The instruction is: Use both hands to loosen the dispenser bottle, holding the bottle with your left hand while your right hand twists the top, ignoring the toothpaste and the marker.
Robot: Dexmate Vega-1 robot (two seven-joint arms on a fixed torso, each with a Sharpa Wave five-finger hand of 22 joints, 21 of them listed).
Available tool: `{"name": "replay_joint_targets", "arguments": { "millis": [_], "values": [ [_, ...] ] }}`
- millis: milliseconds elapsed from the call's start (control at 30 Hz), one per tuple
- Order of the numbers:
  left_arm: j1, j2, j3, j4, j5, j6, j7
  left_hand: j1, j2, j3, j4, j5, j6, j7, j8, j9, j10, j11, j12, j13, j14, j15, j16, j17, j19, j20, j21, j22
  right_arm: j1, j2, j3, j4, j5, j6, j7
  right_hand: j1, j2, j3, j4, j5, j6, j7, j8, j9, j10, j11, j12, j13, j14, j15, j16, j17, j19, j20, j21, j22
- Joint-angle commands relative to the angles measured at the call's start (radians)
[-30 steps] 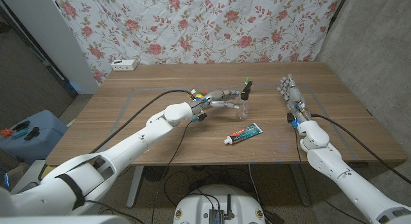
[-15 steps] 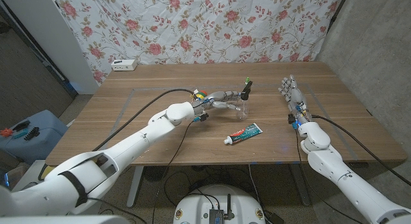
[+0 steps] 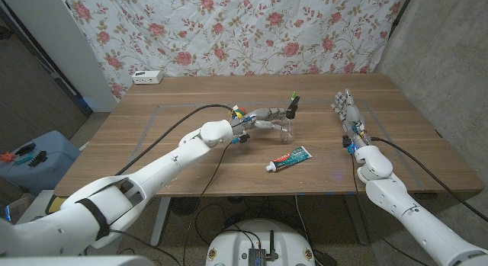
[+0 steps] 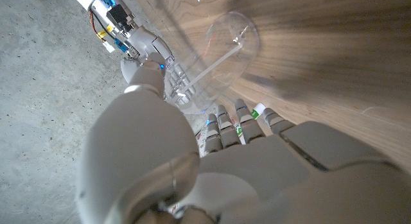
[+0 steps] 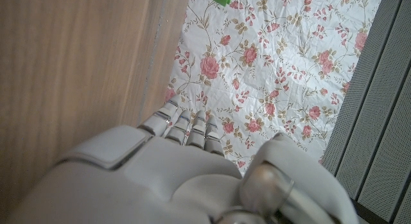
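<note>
Currently flanking the clear plastic dispenser bottle with its black pump top (image 3: 290,118) near mid-worktop with the left robot hand (image 3: 263,117), fingers (image 4: 226,124) extended beside the transparent body, so not gripping it. Standing upright, long axis vertical, pump pointing up. Waiting well apart at roughly three o'clock from the bottle: the right robot hand (image 3: 345,107), holding nothing, fingers extended and slightly apart. Needing, by this reading, a sweep toward nine o'clock to reach the top. Lying at six o'clock of the bottle, untouched: the red-and-green toothpaste tube (image 3: 289,158) on the wooden worktop (image 3: 198,171).
</note>
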Motion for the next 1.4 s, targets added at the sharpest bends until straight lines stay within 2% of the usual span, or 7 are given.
{"name": "replay_joint_targets", "arguments": {
  "millis": [33, 500, 567, 767, 967, 1167, 1400],
  "values": [
    [-0.025, -0.031, 0.013, 0.056, -0.006, -0.017, -0.022, 0.020, 0.009, 0.008, 0.002, -0.007, 0.017, 0.017, 0.013, 0.005, 0.019, 0.003, 0.016, 0.007, 0.020, -0.034, 0.010, 0.004, -0.003, -0.011, 0.002, 0.000, -0.010, -0.002, 0.006, -0.007, 0.001, 0.006, -0.006, -0.004, -0.005, 0.000, 0.006, -0.005, 0.007, -0.002, 0.003, 0.001, 0.006, 0.004, -0.003, 0.003, 0.006, -0.003, -0.002, 0.003, -0.005, -0.060, 0.006, 0.005],
    [-0.032, -0.067, 0.013, 0.116, -0.035, -0.034, -0.035, 0.043, 0.020, 0.014, 0.003, -0.028, 0.032, 0.013, 0.015, 0.009, 0.042, -0.008, 0.041, 0.025, 0.042, -0.045, 0.011, 0.007, -0.017, -0.010, -0.001, 0.000, -0.022, -0.003, 0.013, -0.011, 0.005, 0.008, -0.007, -0.009, -0.006, -0.002, 0.007, -0.006, 0.008, -0.004, 0.003, 0.001, 0.007, 0.003, -0.004, 0.003, 0.008, -0.002, -0.003, 0.003, -0.004, -0.056, 0.006, 0.005],
    [-0.032, -0.069, 0.013, 0.119, -0.036, -0.034, -0.033, 0.048, 0.025, 0.016, 0.003, -0.031, 0.031, 0.013, 0.014, 0.010, 0.045, -0.002, 0.046, 0.028, 0.043, -0.044, 0.011, 0.008, -0.019, -0.009, -0.001, 0.000, -0.022, -0.003, 0.013, -0.009, 0.005, 0.011, -0.006, -0.009, -0.007, -0.002, 0.007, -0.006, 0.008, -0.004, 0.003, 0.001, 0.007, 0.003, -0.004, 0.003, 0.008, -0.001, -0.003, 0.003, -0.004, -0.056, 0.006, 0.004],
    [-0.032, -0.076, 0.012, 0.130, -0.047, -0.035, -0.040, 0.070, 0.040, 0.025, 0.003, -0.053, 0.079, 0.007, 0.029, 0.016, 0.070, -0.012, 0.077, 0.047, 0.072, -0.056, 0.016, 0.012, -0.013, -0.006, 0.003, 0.000, -0.025, 0.001, 0.014, -0.005, 0.007, 0.019, -0.004, -0.011, -0.007, -0.002, 0.008, -0.006, 0.008, -0.004, 0.003, 0.001, 0.007, 0.004, -0.004, 0.003, 0.009, 0.000, -0.003, 0.003, -0.004, -0.055, 0.006, 0.004],
    [-0.031, -0.082, 0.010, 0.142, -0.053, -0.043, -0.038, 0.093, 0.053, 0.030, 0.004, -0.084, 0.120, -0.002, 0.042, 0.024, 0.102, -0.024, 0.116, 0.071, 0.119, -0.073, 0.026, 0.016, 0.010, -0.034, 0.008, -0.001, -0.033, 0.002, 0.016, -0.009, 0.008, 0.023, -0.006, -0.013, -0.007, -0.002, 0.008, -0.006, 0.009, -0.004, 0.003, 0.001, 0.008, 0.004, -0.004, 0.003, 0.009, 0.000, -0.003, 0.003, -0.003, -0.054, 0.006, 0.004],
    [-0.032, -0.090, 0.012, 0.158, -0.049, -0.054, -0.031, 0.105, 0.067, 0.033, 0.006, -0.104, 0.163, -0.004, 0.061, 0.031, 0.122, -0.029, 0.142, 0.087, 0.141, -0.080, 0.033, 0.024, 0.024, -0.047, 0.010, -0.001, -0.046, -0.003, 0.021, -0.021, 0.008, 0.023, -0.012, -0.014, -0.007, -0.002, 0.008, -0.006, 0.009, -0.004, 0.003, 0.001, 0.007, 0.004, -0.004, 0.003, 0.009, 0.001, -0.003, 0.003, -0.003, -0.053, 0.006, 0.004],
    [-0.038, -0.100, 0.016, 0.181, -0.042, -0.068, -0.027, 0.118, 0.074, 0.031, 0.007, -0.127, 0.211, -0.018, 0.086, 0.040, 0.161, -0.039, 0.180, 0.112, 0.184, -0.095, 0.047, 0.034, 0.052, -0.061, 0.012, -0.002, -0.056, -0.006, 0.025, -0.027, 0.010, 0.025, -0.011, -0.015, -0.007, -0.002, 0.008, -0.006, 0.009, -0.004, 0.003, 0.001, 0.008, 0.004, -0.004, 0.003, 0.010, 0.001, -0.003, 0.003, -0.003, -0.051, 0.006, 0.004]
  ]
}}
